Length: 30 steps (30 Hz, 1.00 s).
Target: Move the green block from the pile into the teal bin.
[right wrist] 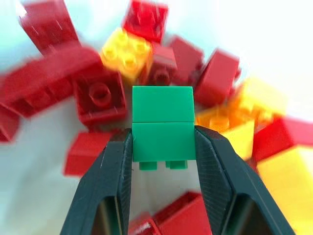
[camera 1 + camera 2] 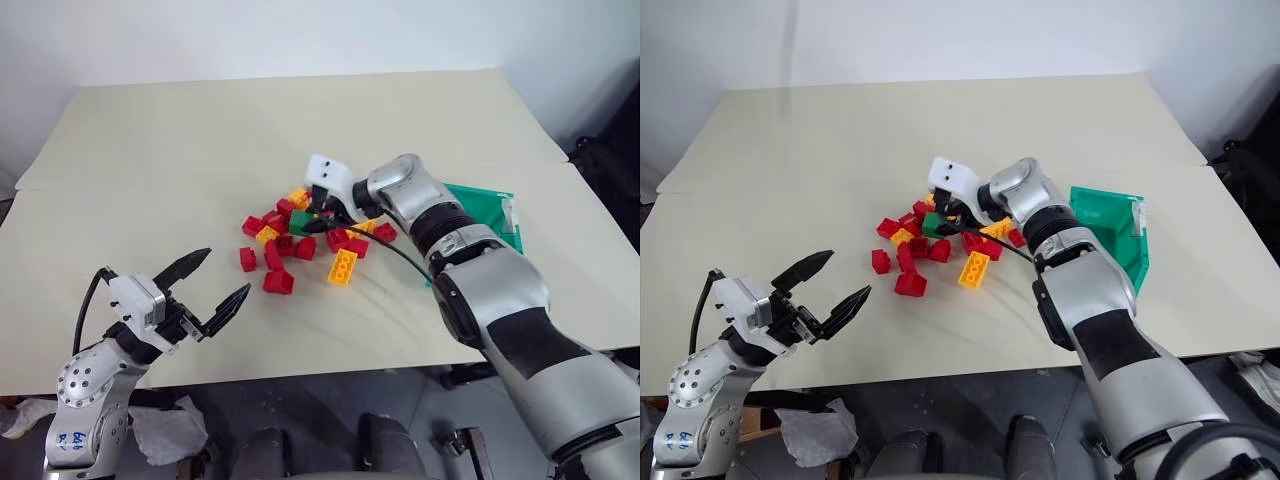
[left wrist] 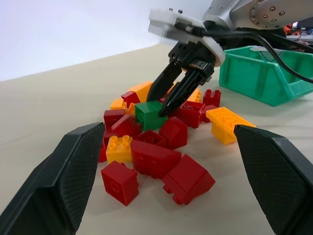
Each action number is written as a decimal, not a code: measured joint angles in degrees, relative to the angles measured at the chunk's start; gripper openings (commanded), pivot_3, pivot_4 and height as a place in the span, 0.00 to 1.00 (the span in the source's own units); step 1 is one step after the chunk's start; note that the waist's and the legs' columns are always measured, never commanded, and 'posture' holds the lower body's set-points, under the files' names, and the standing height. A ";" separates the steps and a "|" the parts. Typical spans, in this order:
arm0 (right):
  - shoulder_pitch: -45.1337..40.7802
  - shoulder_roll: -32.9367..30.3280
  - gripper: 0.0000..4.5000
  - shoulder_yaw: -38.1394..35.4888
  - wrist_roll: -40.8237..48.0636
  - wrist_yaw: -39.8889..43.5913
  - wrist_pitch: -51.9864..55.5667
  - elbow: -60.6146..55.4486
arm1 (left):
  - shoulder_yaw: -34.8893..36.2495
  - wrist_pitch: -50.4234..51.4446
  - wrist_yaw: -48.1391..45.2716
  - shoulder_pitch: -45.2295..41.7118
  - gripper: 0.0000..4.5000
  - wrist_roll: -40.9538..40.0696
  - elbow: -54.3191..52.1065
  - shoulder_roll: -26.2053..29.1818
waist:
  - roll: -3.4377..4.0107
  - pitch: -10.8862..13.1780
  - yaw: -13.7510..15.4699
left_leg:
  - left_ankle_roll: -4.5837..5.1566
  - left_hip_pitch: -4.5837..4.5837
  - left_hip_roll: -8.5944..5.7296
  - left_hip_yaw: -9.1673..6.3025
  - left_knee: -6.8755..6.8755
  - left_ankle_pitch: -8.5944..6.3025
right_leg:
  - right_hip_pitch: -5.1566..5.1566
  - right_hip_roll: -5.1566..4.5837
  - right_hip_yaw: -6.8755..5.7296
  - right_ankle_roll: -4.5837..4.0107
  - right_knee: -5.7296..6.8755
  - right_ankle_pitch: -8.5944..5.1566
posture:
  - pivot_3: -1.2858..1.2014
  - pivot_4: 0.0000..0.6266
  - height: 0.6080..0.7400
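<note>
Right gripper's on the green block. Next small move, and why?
Probably lift straight up. The right gripper has its fingers against both sides of the green block, which sits among the pile. Raising it first should clear neighbouring bricks before swinging toward the teal bin.

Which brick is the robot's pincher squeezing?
The green block, the only green one in the pile of red and yellow bricks. The right gripper has a black finger against each of its sides.
</note>
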 measured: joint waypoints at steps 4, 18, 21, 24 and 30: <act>-0.03 -5.20 0.32 -4.84 4.87 5.37 -2.74 -2.23 | -0.73 0.10 -0.59 -0.36 1.00 -0.13 0.00 -0.06 | 0.00 0.00 0.15 | 0.00 -0.04 -0.01 0.00 0.01 0.00 | 0.00 0.00 -0.01 0.00 -0.05 0.00 | 0.52 0.24 1.00; 27.58 -36.44 0.32 -19.63 20.91 10.82 5.86 -36.71 | -14.12 5.90 -13.96 -15.17 1.00 -3.86 2.93 1.33 | 0.12 0.05 2.36 | 0.05 -0.08 -0.01 0.17 0.05 -0.02 | 0.01 0.01 -0.05 0.01 -0.23 0.01 | 0.52 0.24 1.00; 36.14 -41.94 0.32 -21.59 21.07 8.71 8.42 -41.22 | -15.88 5.35 -17.67 -19.08 1.00 -2.60 8.19 1.57 | 0.13 0.04 2.66 | 0.06 -0.03 -0.01 0.31 0.05 -0.03 | 0.03 0.02 -0.01 0.01 -0.33 0.01 | 0.52 0.24 1.00; 43.07 -43.55 0.32 -22.28 21.28 6.64 9.85 -43.94 | -17.00 4.63 -19.80 -22.55 1.00 -1.79 12.75 0.77 | 0.12 0.04 2.47 | 0.07 -0.02 -0.01 0.43 0.07 -0.03 | 0.04 0.01 0.03 0.01 -0.38 0.01 | 0.52 0.24 1.00; 46.31 -43.57 0.50 -22.10 23.87 5.35 16.30 -48.39 | -17.01 3.35 -21.27 -24.73 1.00 -1.19 15.96 -0.67 | 0.14 0.04 2.38 | 0.08 0.01 -0.01 0.44 0.08 -0.02 | 0.05 0.01 0.07 0.01 -0.37 0.01 | 0.52 0.24 1.00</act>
